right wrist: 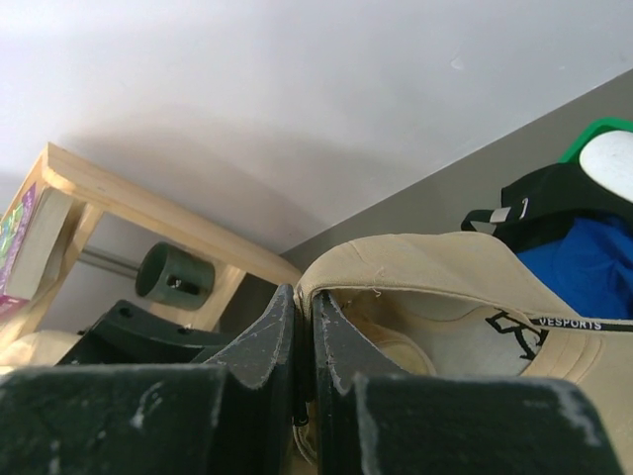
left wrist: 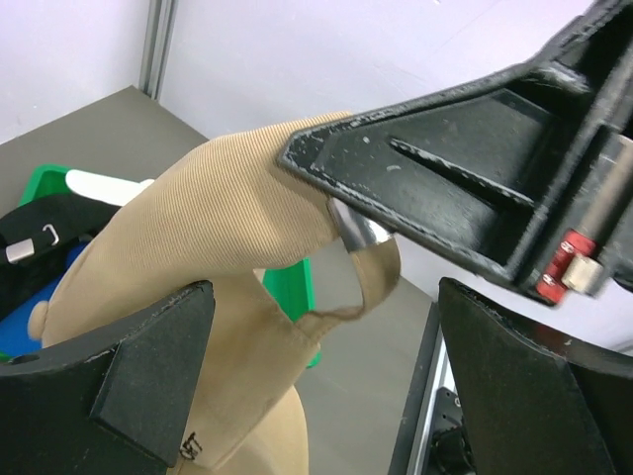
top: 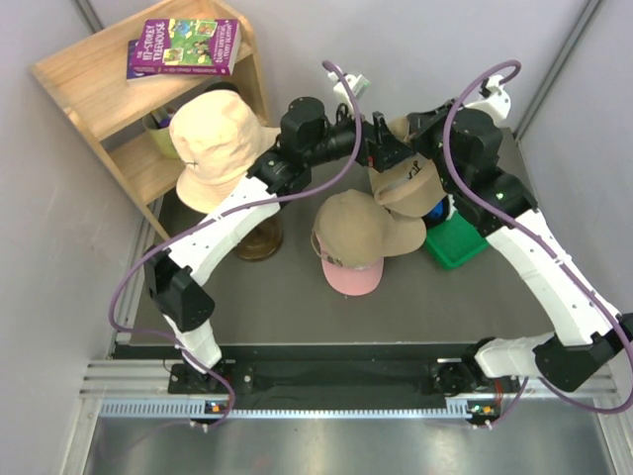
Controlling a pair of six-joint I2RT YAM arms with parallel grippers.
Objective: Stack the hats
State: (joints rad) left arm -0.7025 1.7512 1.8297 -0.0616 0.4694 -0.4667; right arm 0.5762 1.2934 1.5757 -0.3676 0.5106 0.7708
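Note:
My right gripper point(top: 412, 118) is shut on the rear rim of a khaki-tan cap with a small logo point(top: 406, 186) and holds it in the air at the table's far middle. In the right wrist view its jaws point(right wrist: 309, 302) pinch the cap's edge point(right wrist: 445, 262). My left gripper point(top: 376, 148) is open beside it. In the left wrist view its fingers point(left wrist: 148, 376) straddle the hanging cap point(left wrist: 198, 218) without gripping it. Below, another tan cap point(top: 356, 223) lies on a pink cap point(top: 353, 280). Blue point(right wrist: 584, 267), black point(right wrist: 539, 193) and white point(right wrist: 611, 163) caps lie in a green tray point(top: 460, 249).
A pale peach brimmed hat point(top: 213, 153) sits on a wooden stand point(top: 259, 240) at the left. A wooden shelf point(top: 99, 79) with a purple book point(top: 186, 47) and a green cup point(top: 158, 139) fills the far left corner. Grey walls close the back and sides.

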